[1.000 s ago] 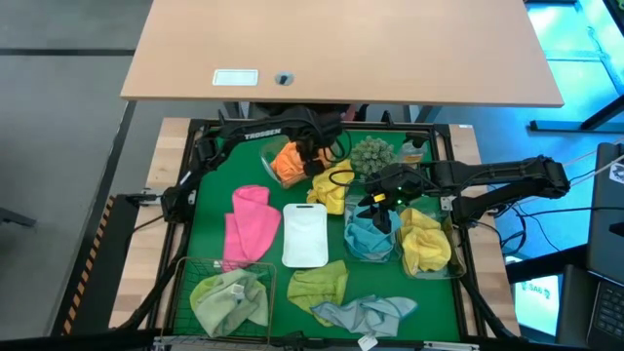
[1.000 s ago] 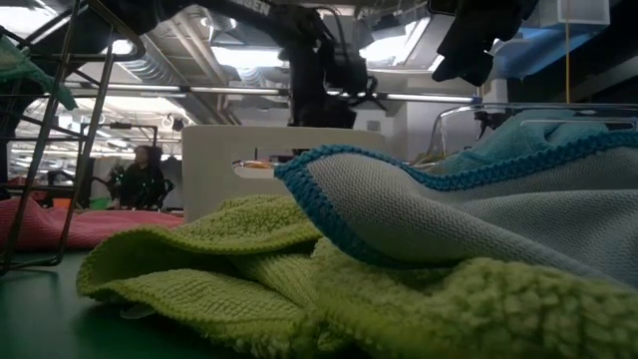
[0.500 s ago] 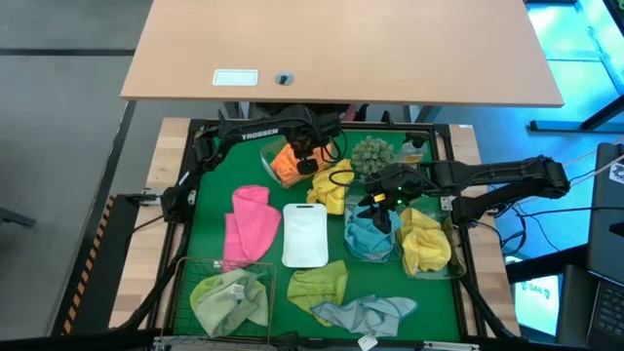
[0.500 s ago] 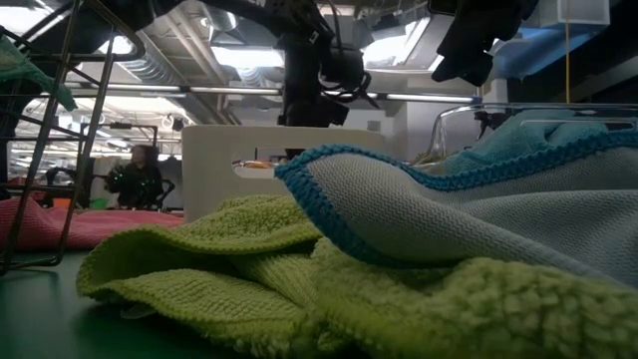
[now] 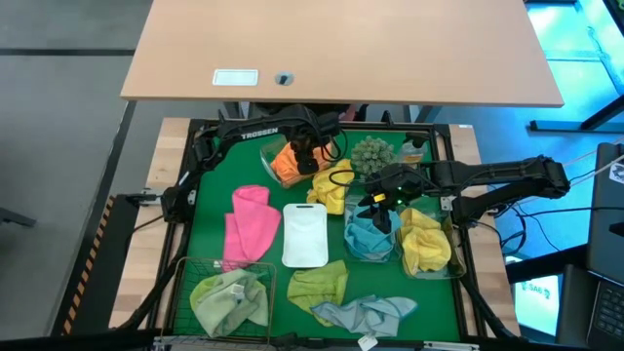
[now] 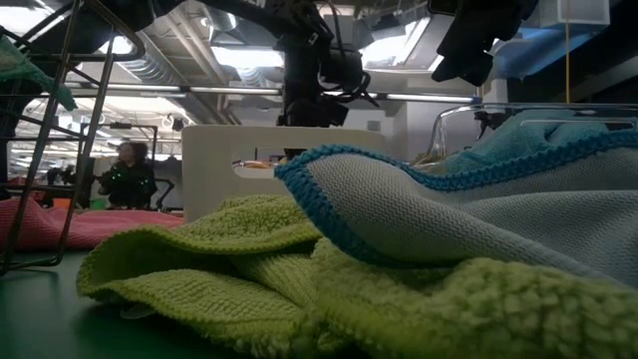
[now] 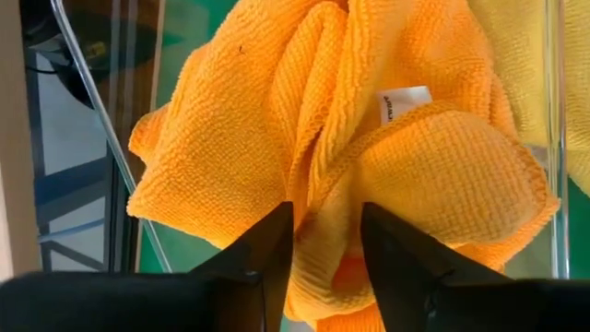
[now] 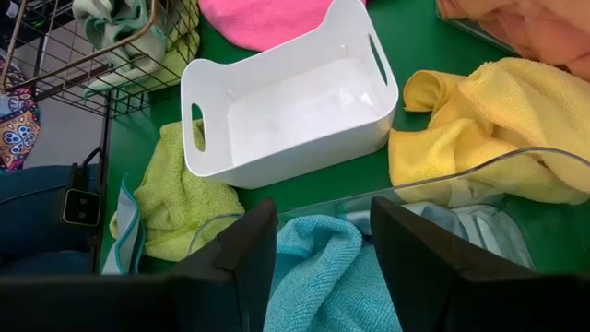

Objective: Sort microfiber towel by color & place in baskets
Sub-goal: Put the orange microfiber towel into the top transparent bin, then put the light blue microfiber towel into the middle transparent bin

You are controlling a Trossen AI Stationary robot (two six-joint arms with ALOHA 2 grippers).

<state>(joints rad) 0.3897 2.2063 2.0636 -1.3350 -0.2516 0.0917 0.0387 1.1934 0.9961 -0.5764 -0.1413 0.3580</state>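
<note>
Drop-off step — left gripper hangs over the orange towel lying in its clear tub, fingers parted, nothing clamped. Right gripper waits open above the teal towel. Next — lift clear, pick another loose towel.

You are looking at an orange towel lying bunched in a clear tub at the far side of the counter, its white label showing. A yellow towel is lying loose beside the white tray, which is sitting empty near the middle. A pink towel is stretching along the tray's other side. A teal towel is filling one clear tub, and another yellow towel is crumpling in the tub next to it. A lime towel and a pale blue-edged one are lying loose at the near edge, and a pale green towel is resting in the wire basket.
</note>
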